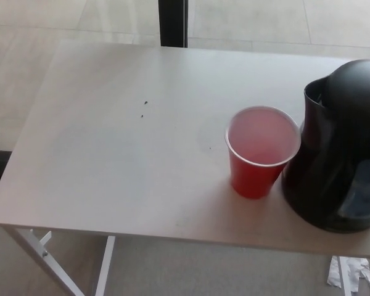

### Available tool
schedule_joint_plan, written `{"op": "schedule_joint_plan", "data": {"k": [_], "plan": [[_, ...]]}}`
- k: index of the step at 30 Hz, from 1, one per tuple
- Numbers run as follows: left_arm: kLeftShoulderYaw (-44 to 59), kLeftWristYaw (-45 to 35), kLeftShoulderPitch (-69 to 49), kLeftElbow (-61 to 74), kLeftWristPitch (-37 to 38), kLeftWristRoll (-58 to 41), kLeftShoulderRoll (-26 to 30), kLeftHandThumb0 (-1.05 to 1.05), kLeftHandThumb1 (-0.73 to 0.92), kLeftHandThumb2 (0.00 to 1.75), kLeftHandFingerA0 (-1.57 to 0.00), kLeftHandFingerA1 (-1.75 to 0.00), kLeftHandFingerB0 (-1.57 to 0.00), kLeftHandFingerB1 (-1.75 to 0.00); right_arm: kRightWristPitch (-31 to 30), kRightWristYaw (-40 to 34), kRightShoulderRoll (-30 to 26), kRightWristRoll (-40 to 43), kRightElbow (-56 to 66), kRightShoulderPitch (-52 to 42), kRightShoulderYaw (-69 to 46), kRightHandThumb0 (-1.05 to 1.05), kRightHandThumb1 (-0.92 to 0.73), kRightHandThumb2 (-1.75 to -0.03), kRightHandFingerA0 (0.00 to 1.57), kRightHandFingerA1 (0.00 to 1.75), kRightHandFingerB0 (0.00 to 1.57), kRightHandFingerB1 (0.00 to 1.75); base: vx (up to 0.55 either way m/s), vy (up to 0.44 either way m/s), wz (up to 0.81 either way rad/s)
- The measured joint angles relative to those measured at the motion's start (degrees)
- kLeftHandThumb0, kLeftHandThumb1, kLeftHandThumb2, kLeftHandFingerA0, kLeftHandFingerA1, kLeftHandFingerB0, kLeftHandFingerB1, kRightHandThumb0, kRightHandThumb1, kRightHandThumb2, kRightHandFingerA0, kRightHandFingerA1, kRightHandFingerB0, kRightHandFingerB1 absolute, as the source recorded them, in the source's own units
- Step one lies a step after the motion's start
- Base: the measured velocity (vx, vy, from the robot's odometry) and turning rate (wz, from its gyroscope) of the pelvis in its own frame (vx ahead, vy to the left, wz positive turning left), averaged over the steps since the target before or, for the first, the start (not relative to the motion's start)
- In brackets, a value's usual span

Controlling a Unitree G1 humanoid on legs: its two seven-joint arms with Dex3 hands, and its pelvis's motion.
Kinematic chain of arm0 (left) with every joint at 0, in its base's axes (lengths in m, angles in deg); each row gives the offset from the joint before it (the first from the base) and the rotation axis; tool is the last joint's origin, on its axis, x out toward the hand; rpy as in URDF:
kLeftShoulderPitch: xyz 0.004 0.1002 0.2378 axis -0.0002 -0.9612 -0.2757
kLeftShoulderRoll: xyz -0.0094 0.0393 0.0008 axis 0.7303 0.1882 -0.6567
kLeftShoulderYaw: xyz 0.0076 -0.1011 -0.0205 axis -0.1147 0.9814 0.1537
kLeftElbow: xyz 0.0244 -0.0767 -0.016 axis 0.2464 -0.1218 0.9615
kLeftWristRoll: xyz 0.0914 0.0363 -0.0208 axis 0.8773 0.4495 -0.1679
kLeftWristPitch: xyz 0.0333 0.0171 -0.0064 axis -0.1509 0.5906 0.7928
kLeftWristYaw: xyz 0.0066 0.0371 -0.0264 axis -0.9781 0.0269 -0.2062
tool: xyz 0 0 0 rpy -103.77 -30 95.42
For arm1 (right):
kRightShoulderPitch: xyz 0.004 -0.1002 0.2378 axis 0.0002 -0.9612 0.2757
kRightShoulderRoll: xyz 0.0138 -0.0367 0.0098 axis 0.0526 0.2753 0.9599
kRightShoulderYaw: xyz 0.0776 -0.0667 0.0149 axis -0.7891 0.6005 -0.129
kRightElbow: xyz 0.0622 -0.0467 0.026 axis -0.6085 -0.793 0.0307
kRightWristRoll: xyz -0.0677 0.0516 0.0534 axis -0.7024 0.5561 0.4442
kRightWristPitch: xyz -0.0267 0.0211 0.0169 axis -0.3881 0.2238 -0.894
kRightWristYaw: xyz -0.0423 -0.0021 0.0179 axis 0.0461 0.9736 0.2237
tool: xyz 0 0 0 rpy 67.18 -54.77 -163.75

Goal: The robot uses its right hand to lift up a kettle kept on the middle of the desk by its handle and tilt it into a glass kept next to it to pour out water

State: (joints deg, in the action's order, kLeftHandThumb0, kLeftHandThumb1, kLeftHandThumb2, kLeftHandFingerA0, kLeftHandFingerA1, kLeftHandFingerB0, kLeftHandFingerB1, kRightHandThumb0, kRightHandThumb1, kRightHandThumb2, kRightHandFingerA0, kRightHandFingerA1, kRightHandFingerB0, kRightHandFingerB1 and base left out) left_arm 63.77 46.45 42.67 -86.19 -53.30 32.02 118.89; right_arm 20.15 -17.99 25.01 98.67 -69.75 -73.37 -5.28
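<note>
A black kettle [339, 154] stands upright on the white desk [111, 154] at the right edge of the head view, its spout facing left; its handle is cut off by the picture's edge. Touching or nearly touching its left side stands a red plastic cup [261, 151], upright, with a pale inside. Neither of my hands shows anywhere in the picture.
A dark post [172, 23] rises behind the desk's far edge. White desk legs [46, 259] show below the front left corner. A crumpled white scrap [351, 274] lies on the floor at the lower right. Two small dark specks [144, 108] mark the desk top.
</note>
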Motion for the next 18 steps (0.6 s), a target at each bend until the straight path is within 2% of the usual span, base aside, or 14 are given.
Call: {"op": "schedule_joint_plan", "data": {"k": [4, 6, 8, 10, 11, 14, 16, 17, 18], "plan": [[0.05, 0.12, 0.17, -0.30, 0.00, -0.03, 0.00, -1.05, 0.35, 1.19, -1.24, -1.17, -0.87, -1.63, 2.54, -2.79, 2.62, -0.92, 1.34, -0.05, -1.29, -0.08, -0.46, -1.31, 0.98, 1.75, 0.86, 1.54, 0.00, 0.000, 0.00], [0.11, 0.20, 0.23, -0.52, 0.00, -0.10, 0.00, -1.05, 0.36, 1.22, -1.27, -1.16, -0.91, -1.61, 3.73, -4.37, 4.18, -1.31, 2.65, -0.22, -2.11, -0.08, -0.43, -1.35, 0.99, 1.75, 0.85, 1.55, 0.00, 0.000, 0.00], [0.11, 0.21, 0.19, -0.58, 0.00, -0.12, 0.01, -1.05, 0.36, 1.21, -1.23, -1.20, -0.88, -1.63, 4.35, -5.68, 5.50, -1.59, 3.94, -0.66, -2.74, -0.08, -0.43, -1.35, 0.98, 1.75, 0.84, 1.56, 0.00, 0.000, 0.00], [0.12, 0.21, 0.14, -0.60, 0.00, -0.19, 0.04, -1.05, 0.39, 1.22, -1.21, -1.20, -0.87, -1.64, 5.33, -7.08, 6.73, -2.03, 4.98, -1.24, -3.07, -0.07, -0.47, -1.27, 0.95, 1.75, 0.82, 1.57, 0.00, 0.000, 0.00], [0.07, 0.21, 0.13, -0.59, 0.00, -0.21, 0.07, -1.05, 0.38, 1.22, -1.22, -1.21, -0.89, -1.62, 5.68, -7.62, 7.13, -2.20, 5.21, -1.40, -3.20, -0.08, -0.47, -1.20, 1.24, 1.47, 1.05, 1.33, 0.00, 0.000, 0.00], [-0.02, 0.23, 0.18, -0.57, 0.00, -0.20, 0.11, -1.05, 0.37, 1.23, -1.28, -1.13, -0.91, -1.60, 7.03, -8.37, 7.43, -2.81, 5.06, -1.41, -3.11, -0.16, -0.47, -1.18, 1.27, 1.46, 1.05, 1.32, 0.00, 0.000, 0.00], [-0.01, 0.25, 0.23, -0.58, 0.00, -0.23, 0.15, -1.05, 0.39, 1.24, -1.24, -1.17, -0.88, -1.62, 8.10, -8.71, 7.43, -3.32, 5.23, -1.41, -2.96, -0.12, -0.47, -1.18, 1.31, 1.44, 1.08, 1.28, 0.00, 0.000, 0.00], [-0.02, 0.26, 0.23, -0.57, 0.00, -0.24, 0.21, -1.05, 0.39, 1.24, -1.24, -1.17, -0.88, -1.62, 8.49, -8.86, 7.45, -3.49, 5.57, -1.40, -2.85, -0.12, -0.47, -1.18, 1.31, 1.44, 1.08, 1.28, 0.00, 0.000, 0.00], [-0.02, 0.26, 0.23, -0.55, 0.00, -0.24, 0.27, -1.05, 0.38, 1.24, -1.32, -1.08, -0.90, -1.61, 8.78, -8.96, 7.53, -3.59, 5.98, -1.37, -2.75, -0.08, -0.45, -1.26, 1.02, 1.73, 0.90, 1.52, 0.00, 0.000, 0.00]]}}
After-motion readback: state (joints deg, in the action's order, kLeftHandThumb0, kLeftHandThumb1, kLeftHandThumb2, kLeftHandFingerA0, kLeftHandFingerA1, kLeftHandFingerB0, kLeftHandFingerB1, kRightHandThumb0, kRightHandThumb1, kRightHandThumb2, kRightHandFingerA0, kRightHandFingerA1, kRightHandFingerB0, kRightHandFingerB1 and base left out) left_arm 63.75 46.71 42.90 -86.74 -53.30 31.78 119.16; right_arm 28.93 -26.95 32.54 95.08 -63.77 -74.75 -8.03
